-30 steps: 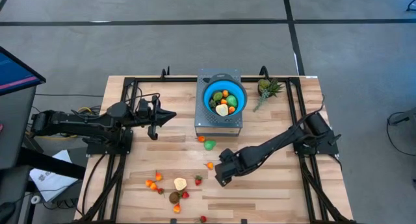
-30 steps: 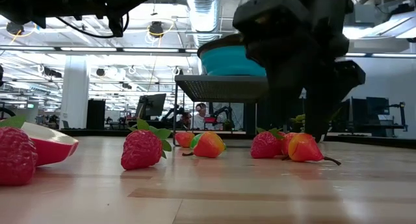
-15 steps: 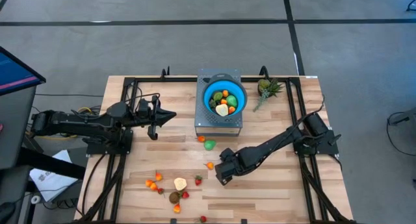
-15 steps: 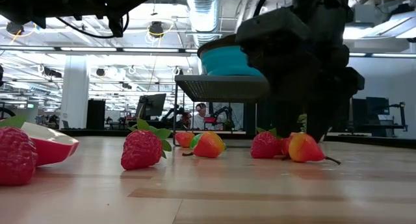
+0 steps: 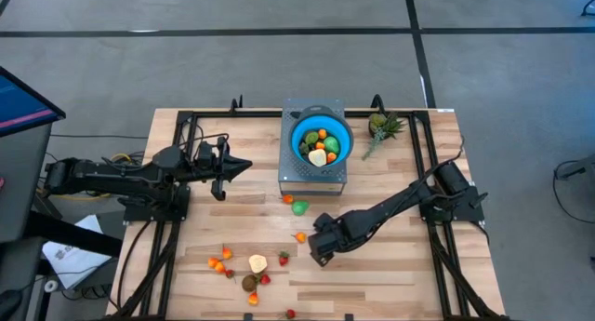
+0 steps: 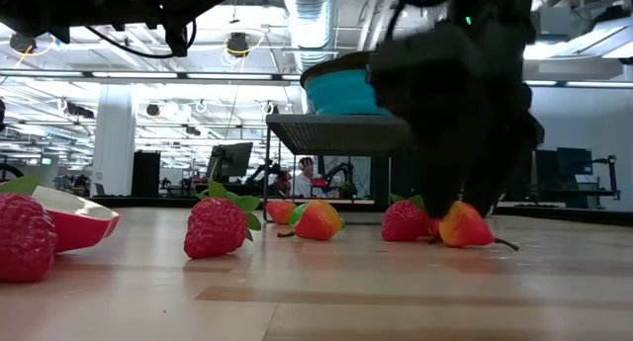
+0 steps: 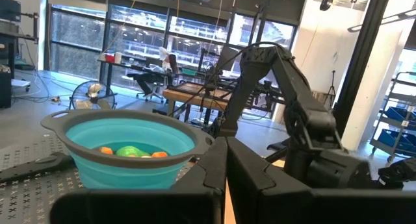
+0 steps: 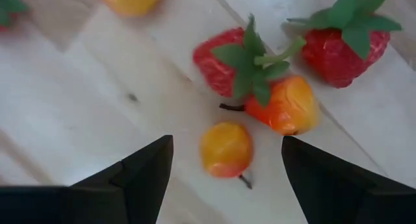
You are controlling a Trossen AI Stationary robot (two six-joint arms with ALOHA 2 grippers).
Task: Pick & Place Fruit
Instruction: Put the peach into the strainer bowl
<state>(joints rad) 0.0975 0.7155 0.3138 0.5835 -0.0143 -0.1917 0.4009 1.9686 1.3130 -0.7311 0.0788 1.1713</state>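
Small toy fruits lie scattered on the wooden table: a green one point(image 5: 299, 207), an orange one point(image 5: 300, 236), and a cluster near the front edge point(image 5: 251, 270). More lie in the blue bowl point(image 5: 322, 140) on its grey stand point(image 5: 313, 177). My right gripper point(image 8: 224, 162) points down, open, just above the table. A small orange fruit point(image 8: 225, 149) lies between its fingers, untouched, beside a strawberry point(image 8: 224, 68), an orange-red fruit point(image 8: 286, 107) and a second strawberry point(image 8: 341, 45). My left gripper point(image 5: 237, 166) hangs shut above the table's left side, pointing toward the bowl.
A spiky green-leaved pineapple-like piece point(image 5: 381, 127) lies at the far right of the table. Black rails point(image 5: 186, 126) run along the table's left, right and far sides. In the low view, strawberries point(image 6: 216, 227) and a red-and-white piece point(image 6: 74, 217) lie near the camera.
My right gripper has sunk a little toward the fruit beneath it and rolled slightly about its own pointing line, its fingers staying open. No fruit has moved.
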